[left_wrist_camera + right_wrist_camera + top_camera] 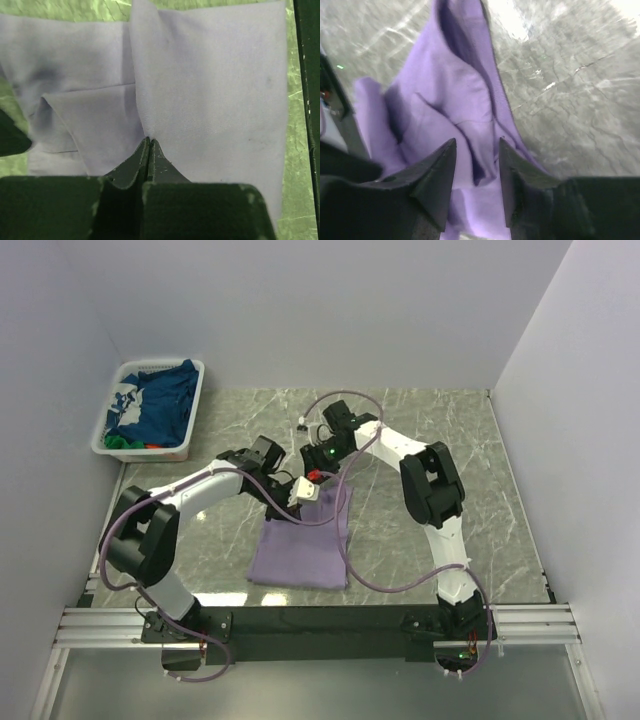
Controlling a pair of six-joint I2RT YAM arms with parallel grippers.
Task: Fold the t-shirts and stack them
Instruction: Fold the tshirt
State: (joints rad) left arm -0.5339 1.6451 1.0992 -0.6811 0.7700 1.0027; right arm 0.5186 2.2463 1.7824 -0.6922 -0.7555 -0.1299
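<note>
Lavender t-shirt: partly folded on marble table, centre, near arm bases; far edge lifted and bunched.
Left gripper: clenched, pinching a fold of the lavender cloth.
Right gripper: released, jaws apart over bunched cloth.
Navy t-shirt: heaped in white basket, far-left corner; green and red cloth at near edge.
</note>
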